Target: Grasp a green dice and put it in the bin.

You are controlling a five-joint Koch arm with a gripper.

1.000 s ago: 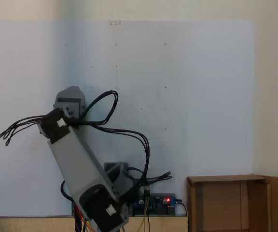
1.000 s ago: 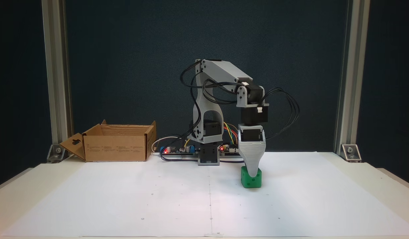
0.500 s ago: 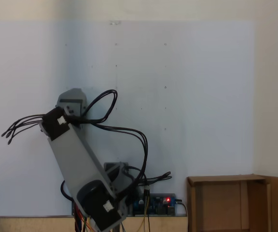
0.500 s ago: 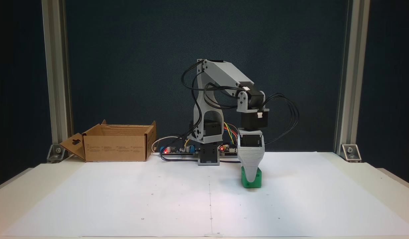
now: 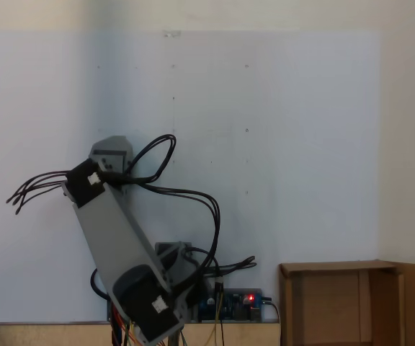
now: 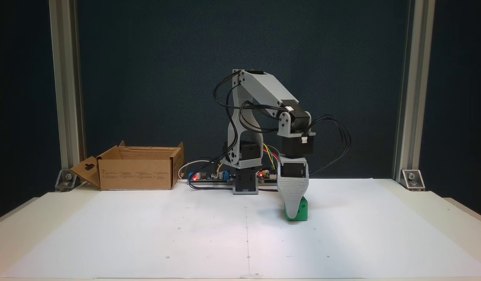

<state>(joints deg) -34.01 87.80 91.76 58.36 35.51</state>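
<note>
since the green dice [image 6: 301,208] sits flat on the white paper [image 6: 186,234], to the right of the middle line in the front fixed view, the step in hand looks like the grasp itself and not yet the carrying. the gripper [image 6: 292,212] points straight down and its grey ribbed finger covers the left and middle part of the dice, with the tip almost at the paper. only this one jaw is seen from the front, the other one should be behind it, so i cannot tell if the jaws are apart, closed, or already pressing the cube. the arm [image 6: 264,93] bends forward from its base [image 6: 245,183], and in the fixed view from above the gripper shows past the end of its long grey link [image 5: 117,249] and hides the dice. the bin [image 6: 137,168] stands well apart, at the back left of the table [image 6: 451,210] in the front view, with its flaps raised and the round hole in the flap at the left; in the view from above it shows at the lower right corner [image 5: 337,303]. in my judgement the next move calls for a firm closing on two opposite faces of the dice, then a lift high enough to pass over the cardboard wall, then a swing toward the bin. if the grip is not centered, the smooth cube could slip or turn when it leaves the paper.
</note>
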